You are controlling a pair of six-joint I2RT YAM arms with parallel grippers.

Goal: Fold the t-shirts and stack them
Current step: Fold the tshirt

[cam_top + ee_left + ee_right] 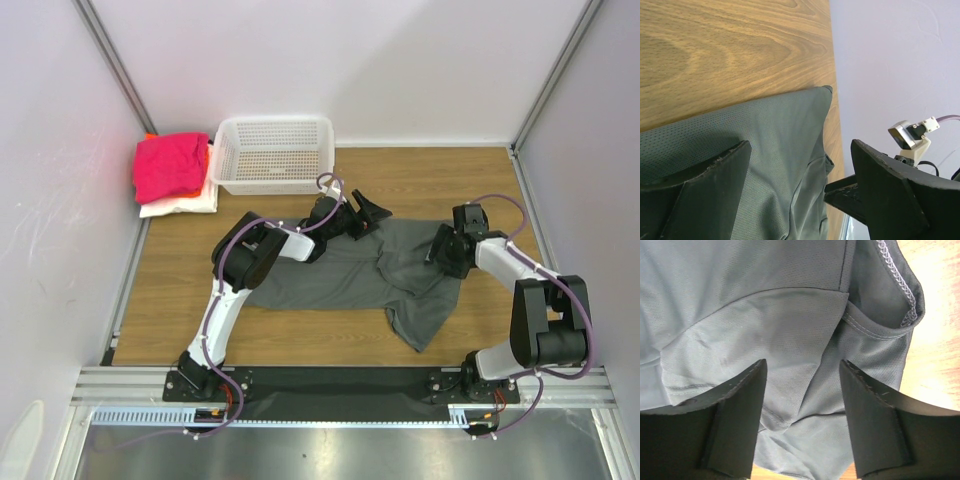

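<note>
In the top view, the dark grey t-shirt (340,278) lies spread across the middle of the wooden table (450,170). Its lower right part is bunched and trails toward the bottom of the frame. The left gripper (362,214) is at the shirt's upper edge, just above centre, with its jaws apart. The right gripper (440,248) is over the shirt's right end, and at this size its jaws are hard to judge. In the upper left, a pink t-shirt (170,165) tops a small pile. An orange t-shirt (207,155) peeks out at the pile's right edge and a white t-shirt (185,204) lies underneath. Just to the right of the pile, touching it, sits a white mesh basket (275,155).

In the left wrist view, the left gripper (800,180) fills the bottom of the frame with its two dark fingers wide apart and nothing between them. The dark grey t-shirt (780,130) lies below them, its fine mesh weave plain to see. Its edge runs up to a corner right of centre, against the bare table (715,50). A pale wall (890,60) takes up the right side.

In the right wrist view, the right gripper (802,410) has its jaws apart over the dark grey t-shirt (765,305), and no cloth is pinched between them. A turned-over opening at the upper right shows white overlock stitching along its inner hem. A strip of table (935,365) runs down the right edge.
</note>
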